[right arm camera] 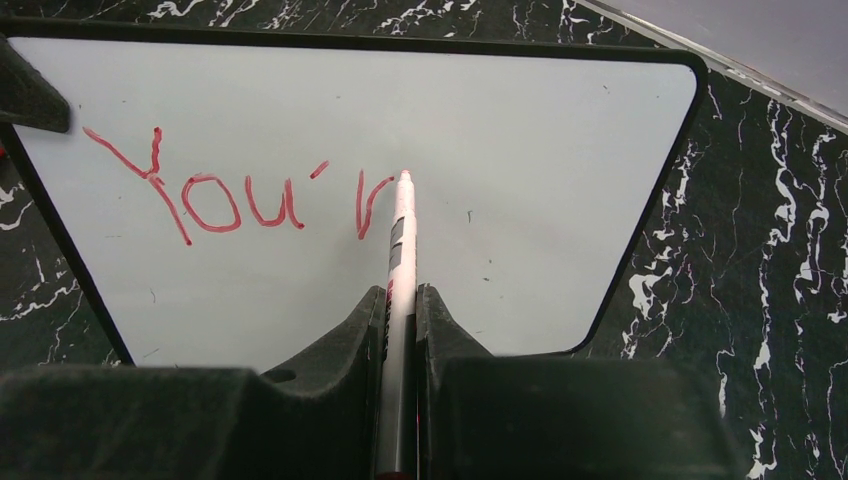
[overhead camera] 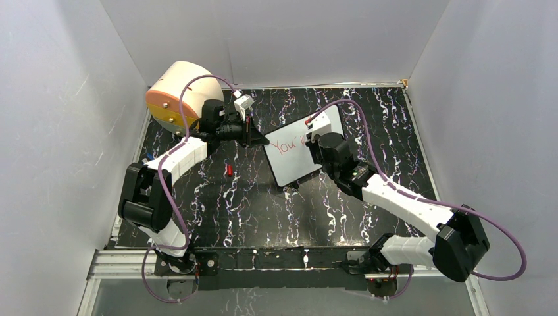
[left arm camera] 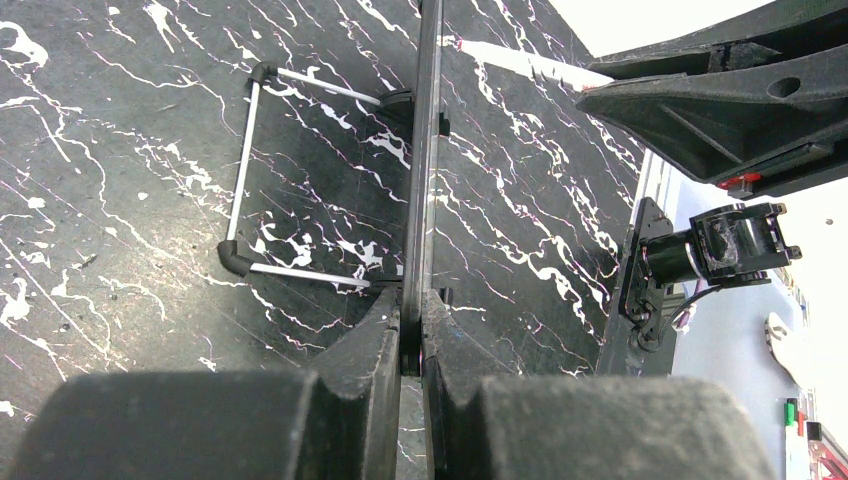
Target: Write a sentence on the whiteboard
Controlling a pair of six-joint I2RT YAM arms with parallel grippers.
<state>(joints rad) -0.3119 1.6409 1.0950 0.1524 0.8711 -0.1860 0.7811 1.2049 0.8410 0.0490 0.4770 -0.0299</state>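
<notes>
Marker (right arm camera: 402, 220) in right claw (right arm camera: 400, 297), tip against whiteboard (right arm camera: 540, 180) beside red lettering (right arm camera: 215, 200)

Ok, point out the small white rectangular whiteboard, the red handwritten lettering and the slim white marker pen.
Whiteboard (right arm camera: 520, 200): right wrist view, bare surface.
Red lettering (right arm camera: 214, 204): right wrist view, the letter o.
Marker pen (right arm camera: 400, 262): right wrist view, mid barrel.
</notes>
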